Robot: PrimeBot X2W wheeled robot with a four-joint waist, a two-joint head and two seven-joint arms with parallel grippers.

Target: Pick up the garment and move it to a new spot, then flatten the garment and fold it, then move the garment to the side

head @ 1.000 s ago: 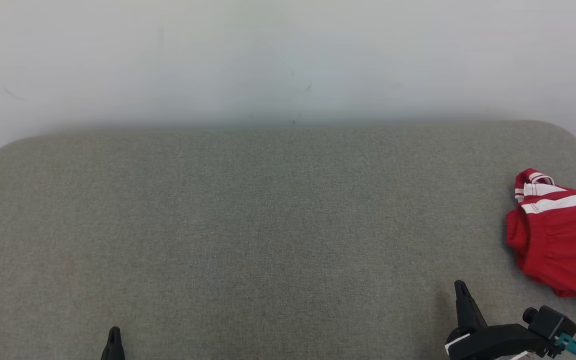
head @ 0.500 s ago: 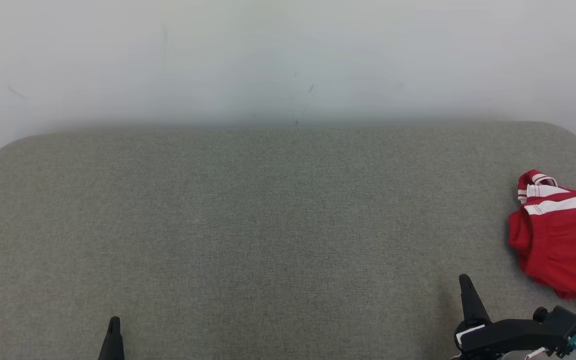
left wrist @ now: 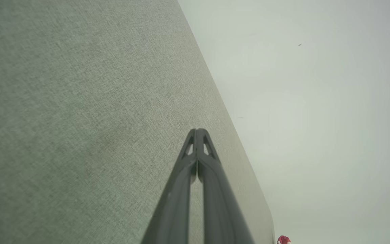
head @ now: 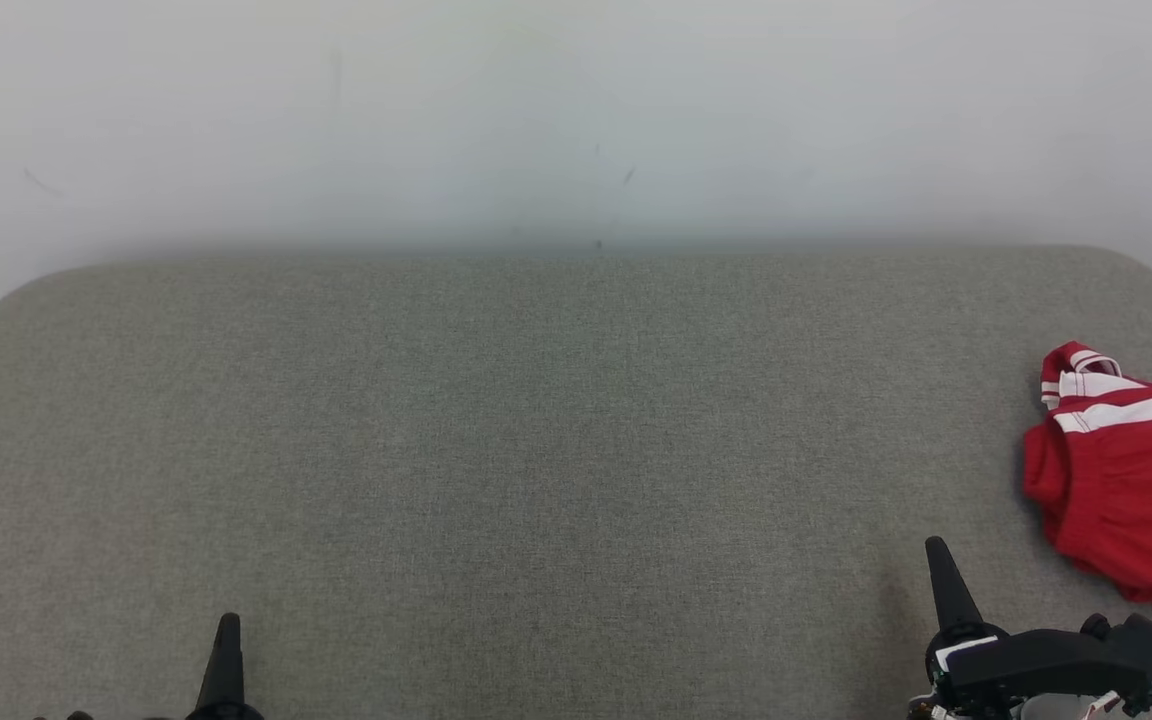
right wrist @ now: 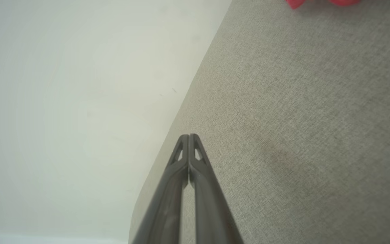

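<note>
Red garment (head: pixel 1126 480) sits at the right edge of the grey table (head: pixel 536 450), partly cut off by the frame, so can't tell if it's folded or just bunched. Fits 2 stages: waiting for pickup, or already parked aside after folding. Left gripper (head: pixel 227 630) and right gripper (head: pixel 939 555) both pinched fully closed, holding nothing, at the near edge; the right one is near the garment, not touching it
</note>
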